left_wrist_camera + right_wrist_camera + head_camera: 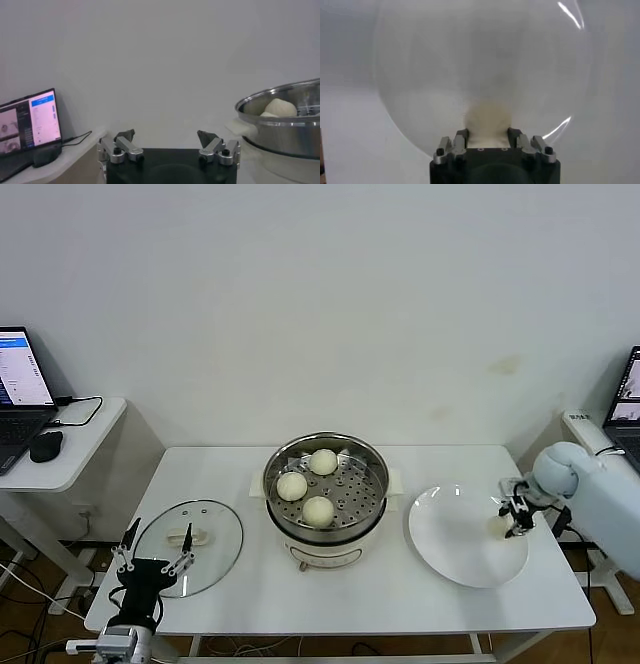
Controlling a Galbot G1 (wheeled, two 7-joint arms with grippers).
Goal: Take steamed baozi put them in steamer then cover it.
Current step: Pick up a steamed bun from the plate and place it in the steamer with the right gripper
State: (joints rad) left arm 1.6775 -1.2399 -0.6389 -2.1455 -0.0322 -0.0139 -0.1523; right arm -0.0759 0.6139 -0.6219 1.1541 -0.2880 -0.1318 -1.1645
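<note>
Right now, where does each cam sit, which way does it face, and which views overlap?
Head: high on the body, looking forward and down at the table; both arms show, left gripper open by the cover, right gripper shut on a baozi on the plate.
Left wrist: low by the table's edge, facing level toward the wall; left gripper in front, steamer and laptop at the sides.
Right wrist: just behind the right gripper, facing the plate and baozi.
Shared: head and left wrist both see the steamer and laptop; head and right wrist both see the plate and gripped baozi.

A white plate (pixel 450 549) lies on the white table (pixel 400 604); a laptop (pixel 20 384) and mouse (pixel 45 446) sit on a side desk (pixel 85 449).
</note>
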